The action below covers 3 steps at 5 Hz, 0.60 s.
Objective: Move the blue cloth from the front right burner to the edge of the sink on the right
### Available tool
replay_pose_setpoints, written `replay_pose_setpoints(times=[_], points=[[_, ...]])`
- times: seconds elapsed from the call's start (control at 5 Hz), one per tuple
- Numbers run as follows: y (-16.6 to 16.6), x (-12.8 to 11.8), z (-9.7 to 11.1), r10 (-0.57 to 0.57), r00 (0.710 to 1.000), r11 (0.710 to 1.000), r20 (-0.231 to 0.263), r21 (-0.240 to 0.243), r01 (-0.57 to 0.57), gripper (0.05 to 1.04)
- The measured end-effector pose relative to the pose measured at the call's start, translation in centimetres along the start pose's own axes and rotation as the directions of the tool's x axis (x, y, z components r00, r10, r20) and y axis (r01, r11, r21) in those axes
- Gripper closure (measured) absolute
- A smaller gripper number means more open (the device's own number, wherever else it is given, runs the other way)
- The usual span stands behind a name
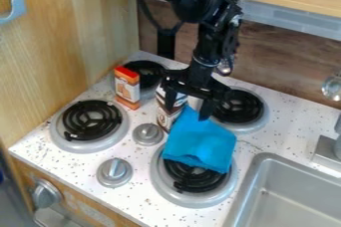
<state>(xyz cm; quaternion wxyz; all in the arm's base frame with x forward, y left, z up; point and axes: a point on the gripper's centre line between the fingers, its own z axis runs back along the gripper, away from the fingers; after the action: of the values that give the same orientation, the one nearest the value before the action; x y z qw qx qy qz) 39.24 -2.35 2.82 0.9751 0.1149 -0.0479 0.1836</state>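
Gripper [187,111]: as you have it, fingers spread wide, nothing clamped.
Blue cloth [200,144]: at your gripper's 6 o'clock, near fingertips, partly over burner [197,181].

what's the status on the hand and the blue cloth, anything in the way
Hand open at the cloth's peaked top. Blue cloth partly over the front burner by the sink. Brown-and-white container close beside, possibly in the way.
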Motion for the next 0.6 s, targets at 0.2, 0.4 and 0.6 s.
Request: replay_pose_setpoints(times=[0.2, 0.4, 0.6], points=[[-0.1, -0.8, -1.6, -0.009, 0.999, 1.000, -0.040, 0.020, 0.010, 0.083], [-0.4, -1.0, -2.3, -0.010, 0.998, 1.000, -0.057, 0.020, 0.011, 0.083], [-1.0, -0.8, -2.6, -0.005, 0.998, 1.000, -0.059, 0.000, 0.005, 0.083]])
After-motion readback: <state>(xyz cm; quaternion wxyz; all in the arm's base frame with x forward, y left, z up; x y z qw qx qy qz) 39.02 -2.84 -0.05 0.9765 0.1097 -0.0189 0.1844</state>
